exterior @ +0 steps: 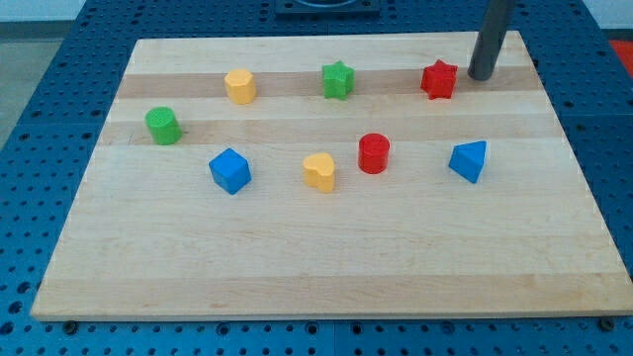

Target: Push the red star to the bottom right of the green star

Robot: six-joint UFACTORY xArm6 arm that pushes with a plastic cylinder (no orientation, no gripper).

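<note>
Pale wooden desk (326, 257) with lengthwise plank grain, sitting on a blue perforated base (40, 148).

The arm carries no claw, so there is no wide or narrow to record; it ends in a straight dark rod. The rod comes down near the desk's top right corner, and my tip (481, 77) rests on the wood just to the view's right of the red star-shaped block (439, 80). They do not touch; a clear strip of bare wood shows between them.

Red star-shaped block: in the top row, toward the right edge, level with the green star-shaped block (338, 80), which sits near the middle of the top edge. The two stars are well apart, with bare wood between them.

Same row, further to the view's left: yellow hexagonal block (239, 86).

Near the left edge, slightly lower: green cylinder block (163, 126).

Middle band of the desk, left to right:
- blue cube-like block (230, 170);
- yellow block, shape unclear, possibly heart-like (319, 171);
- red cylinder block (374, 153), below and to the right of the green star;
- blue wedge-shaped block (469, 161), below the red star and toward the right edge.

All blocks stand apart from one another.
</note>
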